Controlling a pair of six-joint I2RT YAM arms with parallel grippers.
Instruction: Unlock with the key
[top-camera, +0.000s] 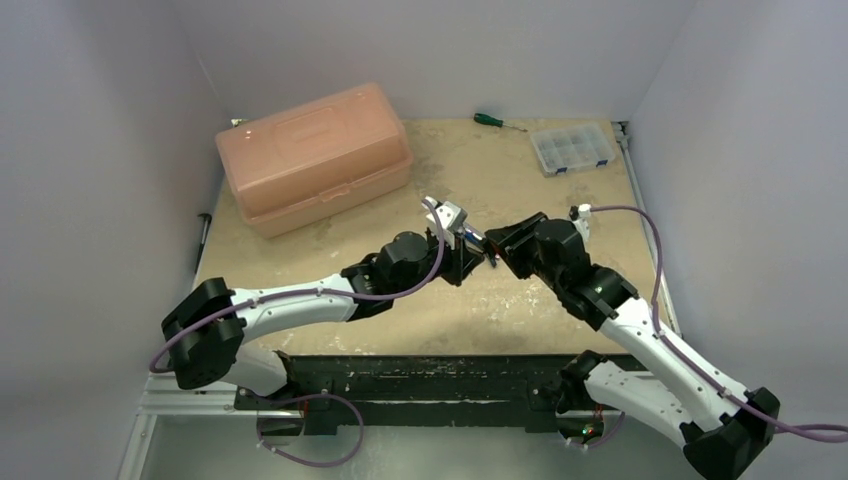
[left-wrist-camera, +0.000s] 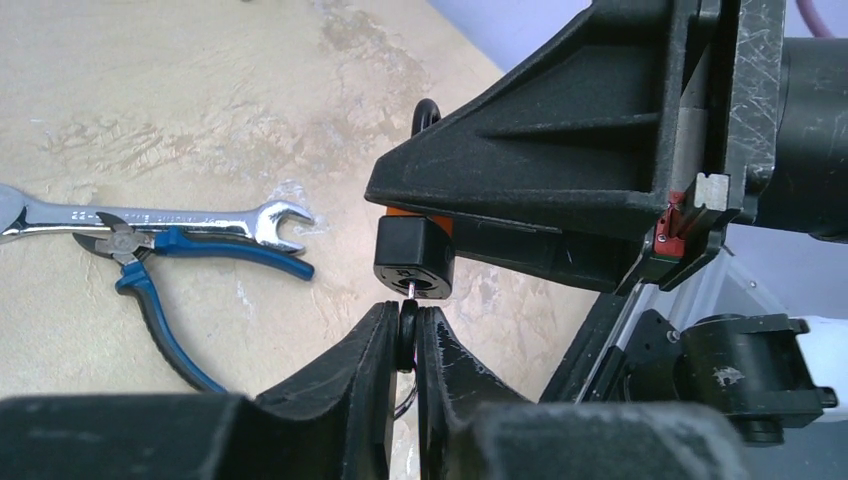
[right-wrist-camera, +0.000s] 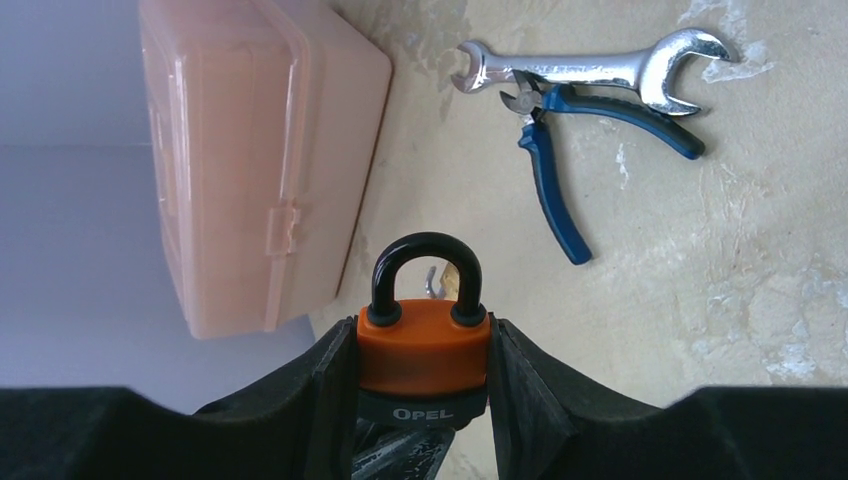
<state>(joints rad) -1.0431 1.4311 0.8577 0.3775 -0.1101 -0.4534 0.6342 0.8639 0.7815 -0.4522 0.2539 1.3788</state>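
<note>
An orange padlock (right-wrist-camera: 423, 350) with a black shackle and black base marked OPEL sits between the fingers of my right gripper (right-wrist-camera: 423, 365), which is shut on its sides, shackle closed. In the left wrist view the padlock's black base (left-wrist-camera: 414, 258) faces my left gripper (left-wrist-camera: 408, 335), which is shut on the black head of a key (left-wrist-camera: 408, 332). The key's metal blade tip enters the keyhole. A key ring hangs below between the fingers. In the top view both grippers meet above mid-table, left (top-camera: 470, 250) and right (top-camera: 497, 250).
A silver wrench (right-wrist-camera: 585, 68) and blue-handled pliers (right-wrist-camera: 560, 150) lie on the table under the grippers. A pink plastic toolbox (top-camera: 315, 155) stands at the back left. A clear compartment box (top-camera: 572, 147) and a green screwdriver (top-camera: 490, 121) lie at the back right.
</note>
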